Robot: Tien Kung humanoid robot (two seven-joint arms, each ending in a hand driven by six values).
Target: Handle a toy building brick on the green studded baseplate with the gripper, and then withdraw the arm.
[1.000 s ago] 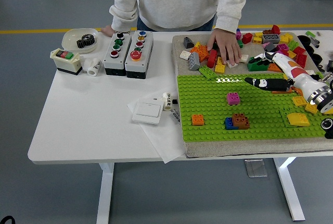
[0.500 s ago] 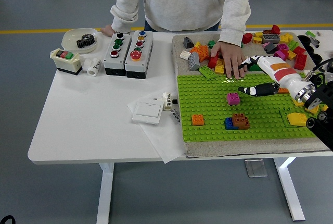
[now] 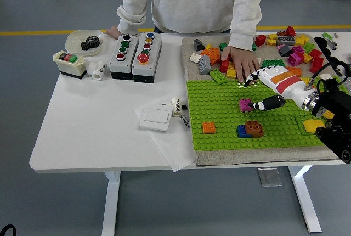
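Observation:
The green studded baseplate [image 3: 219, 96] lies on a grey mat at the table's right. On it stand a magenta brick [image 3: 245, 104], an orange brick [image 3: 208, 127], a blue and brown pair [image 3: 250, 129] and a yellow piece [image 3: 313, 125]. My right hand [image 3: 250, 95] reaches in from the right, low over the plate. Its fingers are spread: the black thumb [image 3: 267, 104] touches the magenta brick's right side, while the other fingertips [image 3: 248, 82] sit above it near the plate's far edge. The hand holds nothing. My left arm is out of view.
A person stands at the far side, one hand [image 3: 239, 60] resting on the loose brick pile [image 3: 285, 46], close to my fingertips; the other hand [image 3: 114, 32] is at the far left edge. Two button boxes [image 3: 134, 55], a white switch [image 3: 156, 118], paper and a bowl [image 3: 83, 41] occupy the left.
My right hand has moved down over the baseplate, near the magenta brick. The person's hand has shifted slightly on the pile.

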